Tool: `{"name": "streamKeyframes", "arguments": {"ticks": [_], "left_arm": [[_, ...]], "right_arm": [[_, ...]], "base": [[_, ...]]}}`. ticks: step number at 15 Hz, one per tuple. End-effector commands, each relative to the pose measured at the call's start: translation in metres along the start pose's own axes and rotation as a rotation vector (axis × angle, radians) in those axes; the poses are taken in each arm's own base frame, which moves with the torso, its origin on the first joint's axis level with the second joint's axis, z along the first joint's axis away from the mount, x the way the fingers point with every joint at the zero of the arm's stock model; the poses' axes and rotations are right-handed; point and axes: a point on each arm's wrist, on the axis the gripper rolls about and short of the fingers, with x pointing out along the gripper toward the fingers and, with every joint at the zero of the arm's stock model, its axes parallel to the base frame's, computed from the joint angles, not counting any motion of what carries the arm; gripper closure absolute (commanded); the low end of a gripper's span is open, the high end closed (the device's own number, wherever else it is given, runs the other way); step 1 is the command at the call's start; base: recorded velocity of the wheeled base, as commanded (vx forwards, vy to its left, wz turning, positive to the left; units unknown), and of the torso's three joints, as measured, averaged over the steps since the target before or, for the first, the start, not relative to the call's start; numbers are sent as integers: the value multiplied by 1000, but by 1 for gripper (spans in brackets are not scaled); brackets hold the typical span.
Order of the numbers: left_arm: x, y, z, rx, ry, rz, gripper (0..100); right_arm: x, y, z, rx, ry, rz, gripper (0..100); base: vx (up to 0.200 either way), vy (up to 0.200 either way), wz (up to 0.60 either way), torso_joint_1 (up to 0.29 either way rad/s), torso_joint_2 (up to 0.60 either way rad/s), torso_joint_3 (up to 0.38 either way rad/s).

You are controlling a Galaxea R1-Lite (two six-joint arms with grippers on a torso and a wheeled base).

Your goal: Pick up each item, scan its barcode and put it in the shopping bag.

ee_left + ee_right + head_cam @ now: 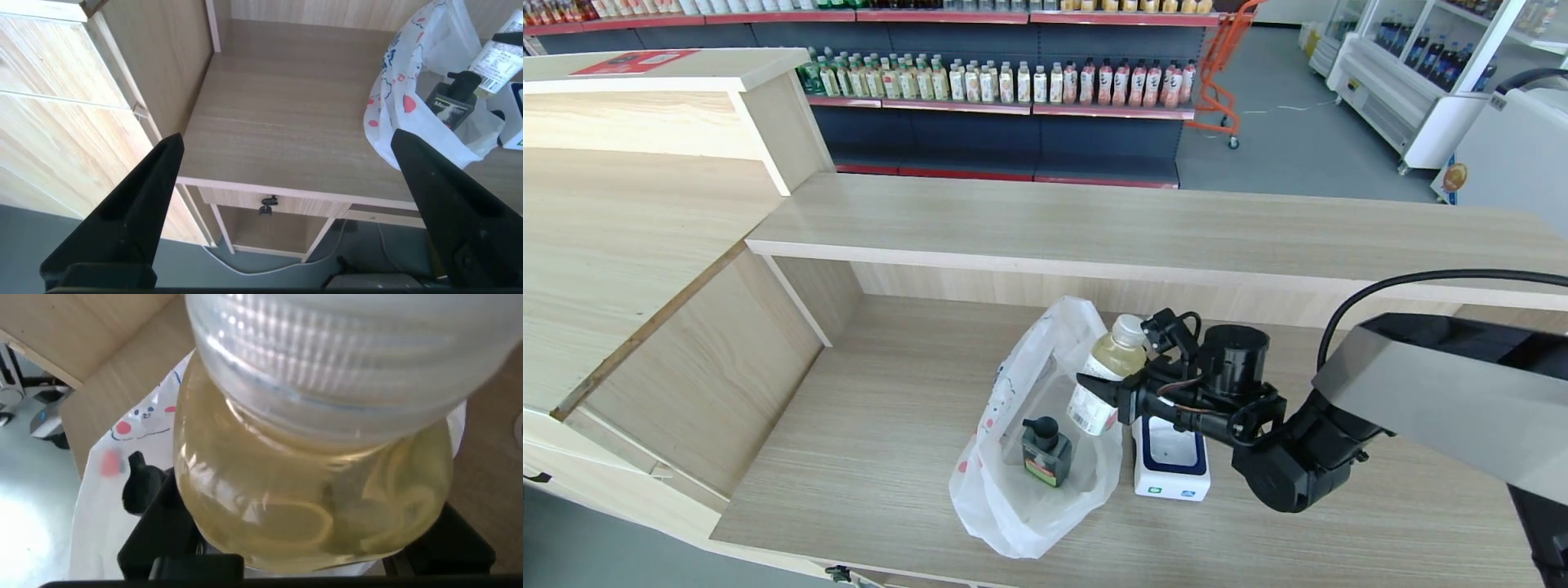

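Your right gripper [1104, 385] clamps one yellow-drink plastic bottle [1115, 358] above the pale wooden shop counter [866, 490].
Left gripper [288, 143] gapes; one white plastic bag [1005, 498].

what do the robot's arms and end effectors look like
The right arm has a boxy silver-grey link, a rounded black wrist and a black cable arching over it. The right end effector is black with thin exposed wires. The left end effector has two flat black wedge-shaped fingers.
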Motion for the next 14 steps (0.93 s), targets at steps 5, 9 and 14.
{"name": "streamKeyframes", "arguments": {"ticks": [5, 9, 14], "left_arm": [[0, 0, 0, 0, -1, -1, 0], [0, 0, 0, 0, -1, -1, 0], [0, 0, 0, 0, -1, 0, 0]], "right_arm": [[42, -20, -53, -197, 29, -3, 100], [56, -14, -48, -209, -11, 17, 100], [61, -12, -41, -187, -29, 30, 0]], "base": [[0, 0, 0, 0, 0, 0], [0, 0, 0, 0, 0, 0], [0, 0, 0, 0, 0, 0]]}}
